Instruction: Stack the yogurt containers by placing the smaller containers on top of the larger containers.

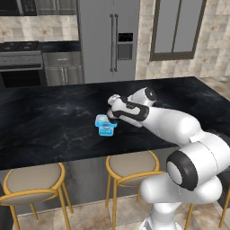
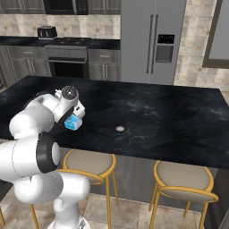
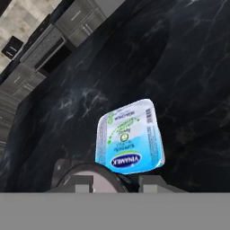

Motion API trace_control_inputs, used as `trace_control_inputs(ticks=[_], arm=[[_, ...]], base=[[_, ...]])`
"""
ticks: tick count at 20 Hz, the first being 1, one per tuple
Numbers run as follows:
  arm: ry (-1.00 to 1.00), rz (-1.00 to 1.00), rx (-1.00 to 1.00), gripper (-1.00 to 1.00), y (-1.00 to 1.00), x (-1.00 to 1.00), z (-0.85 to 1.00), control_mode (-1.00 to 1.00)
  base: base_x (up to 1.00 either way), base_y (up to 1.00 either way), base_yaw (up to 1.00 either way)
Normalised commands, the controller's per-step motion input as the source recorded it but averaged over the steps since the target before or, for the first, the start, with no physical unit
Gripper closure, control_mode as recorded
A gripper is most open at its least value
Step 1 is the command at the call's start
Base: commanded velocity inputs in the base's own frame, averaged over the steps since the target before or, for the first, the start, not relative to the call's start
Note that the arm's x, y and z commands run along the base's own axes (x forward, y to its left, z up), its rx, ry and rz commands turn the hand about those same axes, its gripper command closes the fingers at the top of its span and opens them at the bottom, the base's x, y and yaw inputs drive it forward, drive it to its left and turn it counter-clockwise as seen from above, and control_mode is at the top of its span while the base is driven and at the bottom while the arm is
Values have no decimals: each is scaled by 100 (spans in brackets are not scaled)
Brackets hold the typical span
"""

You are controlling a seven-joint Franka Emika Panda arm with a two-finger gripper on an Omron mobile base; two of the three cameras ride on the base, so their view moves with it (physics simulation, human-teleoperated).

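Just ahead of the gripper (image 3: 110,182), which grips a small round cup (image 3: 96,177), sits the blue tub (image 3: 129,137); next, I judge, centring and lowering onto its lid.

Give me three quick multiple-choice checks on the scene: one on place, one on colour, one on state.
1. Where is the loose cup?
A. On top of the tub
B. On the counter, apart from the tub
C. On the stove

2. What colour is the tub?
A. Red
B. Yellow
C. Light blue

3. What sits between the fingers of the gripper?
A. A round held cup with a pale top
B. Nothing
C. The tub

Answers:
1 B: the right base view shows it alone on the dark counter, well to the side of the tub.
2 C: the hand view shows a light blue body under a pale printed lid.
3 A: the hand view shows a round pale top between the fingertips, while the tub lies beyond them with nothing on it.
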Motion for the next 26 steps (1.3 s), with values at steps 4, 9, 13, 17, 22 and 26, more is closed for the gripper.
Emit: trace_control_inputs(ticks=[4, 9, 13, 17, 22, 26], arm=[[0, 0, 0, 100, 0, 9, -1, -100], [0, 0, 0, 100, 0, 0, 0, -100], [0, 0, 0, 100, 0, 2, -6, -100], [0, 0, 0, 100, 0, 5, -9, -100], [0, 0, 0, 100, 0, 6, -11, -100], [0, 0, 0, 100, 0, 6, -14, -100]], base=[[0, 0, 0], [0, 0, 0], [0, 0, 0], [0, 0, 0], [0, 0, 0], [0, 0, 0]])
